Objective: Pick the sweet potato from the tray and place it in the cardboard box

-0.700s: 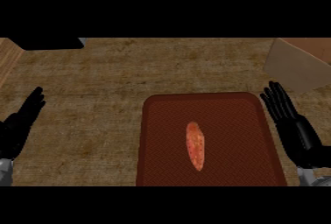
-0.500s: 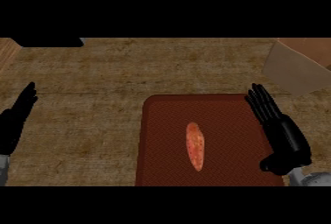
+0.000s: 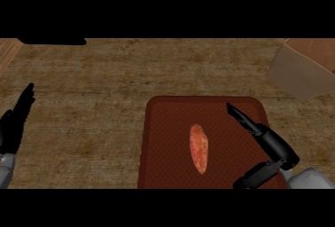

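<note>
Here, lying lengthwise near the middle of the dark red tray (image 3: 171,133): the sweet potato (image 3: 199,147), long and orange, untouched by either hand. Resting on the brown wooden tabletop (image 3: 98,80), that tray, with its near edge running to the bottom of the view.

Over the tray's right part, just right of the sweet potato yet apart from it: the right hand (image 3: 271,144), black, seen edge-on, fingers (image 3: 239,116) straight and held together, pointing away toward the middle of the tray's far edge. Thumb curled out below near the tray's near right corner. Holding nothing. Grey forearm showing at the tray's lower right.

Far to the left of the tray, at the view's left edge: the left hand (image 3: 14,124), open, fingers straight and together, pointing up, well apart from tray and sweet potato alike. Resting there over bare tabletop.

Beyond the tray's far right corner, at the upper right of the view: the cardboard box (image 3: 302,71), pale brown, partly cut off by the edge, well apart from the tray. Between tray and box, only bare tabletop, nothing in the way.

Far beyond the tray's left side: a strip of lighter wooden surface (image 3: 8,51).
</note>
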